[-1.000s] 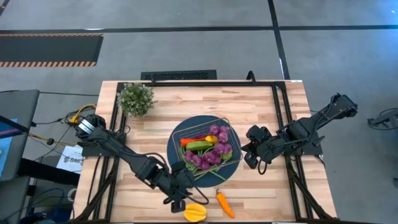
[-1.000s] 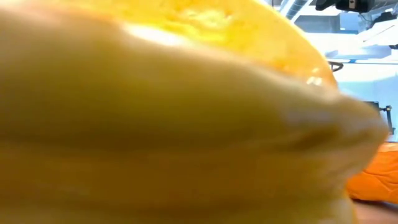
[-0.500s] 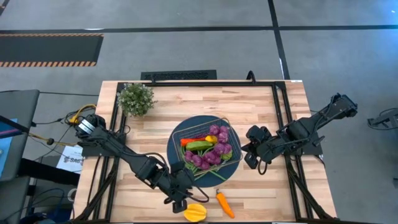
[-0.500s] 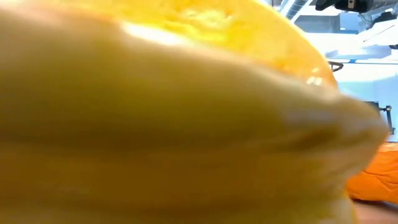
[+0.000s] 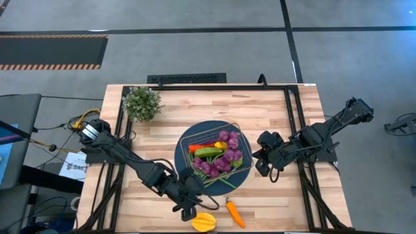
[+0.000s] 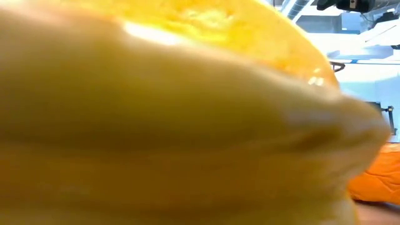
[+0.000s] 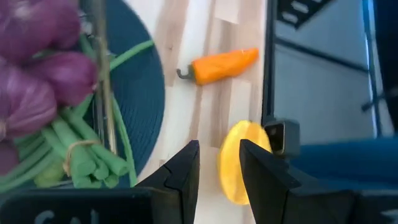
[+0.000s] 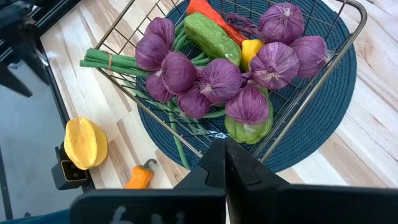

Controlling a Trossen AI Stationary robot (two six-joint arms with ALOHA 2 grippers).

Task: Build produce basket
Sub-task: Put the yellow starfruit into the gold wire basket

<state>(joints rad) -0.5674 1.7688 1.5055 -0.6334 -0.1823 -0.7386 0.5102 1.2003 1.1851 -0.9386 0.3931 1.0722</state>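
Yellow ribbed fruit (image 5: 204,222) sits at the table's front edge, just beyond the left gripper (image 5: 186,211), whose fingers are parted and empty. Orange pepper (image 5: 234,212) lies beside it. Basket (image 5: 186,140) farther back; right gripper (image 5: 259,166) closed, idle beside it.

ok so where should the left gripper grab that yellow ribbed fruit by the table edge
Probably across its narrow, flattened width, coming down from above. The yellow ribbed fruit lies on the wood at the table's near edge, right against the small low camera, so a sideways approach from that side looks blocked. The left gripper, open, hovers beside it already; the orange pepper lies apart and should not interfere.
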